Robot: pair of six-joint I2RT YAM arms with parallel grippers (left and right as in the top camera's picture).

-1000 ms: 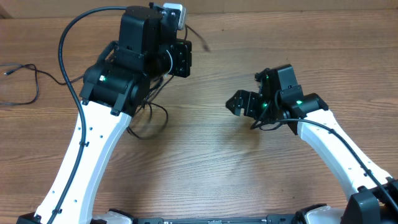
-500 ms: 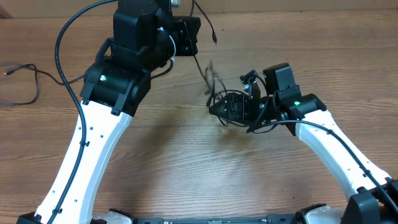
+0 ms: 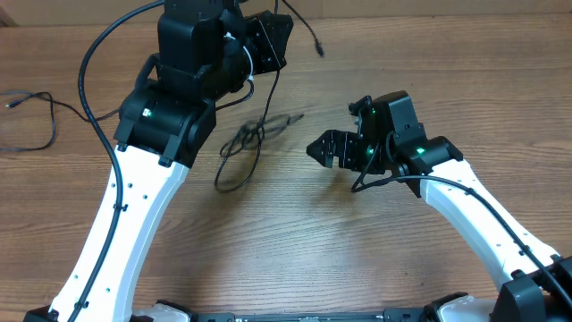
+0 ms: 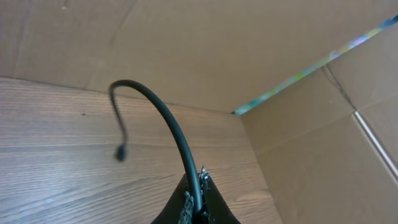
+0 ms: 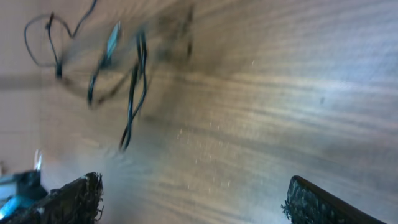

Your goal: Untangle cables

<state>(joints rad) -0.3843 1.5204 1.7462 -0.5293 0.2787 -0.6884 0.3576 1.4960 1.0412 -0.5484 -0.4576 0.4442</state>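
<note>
Evidently the limp, light cables (image 3: 253, 134) are hanging from the clamped left gripper (image 4: 198, 196) while the right gripper (image 3: 320, 149) is gaping empty beside their tangled middle, the likeliest hold.

I'm working what looks like a robotics lab bench rather than a home or shop. A white-and-black jointed left robot arm (image 3: 125, 224) and its twin right robot arm (image 3: 474, 215), each showing a small green status light (image 3: 148, 114), reach over a bare wood-grain tabletop (image 3: 295, 241). Plain brown cardboard panels (image 4: 186, 50) stand as makeshift walls around it, meeting at a corner seam with a shiny strip of tape (image 4: 298, 78). A tangle of thin black cables (image 3: 253, 134) hangs above the wood.
</note>
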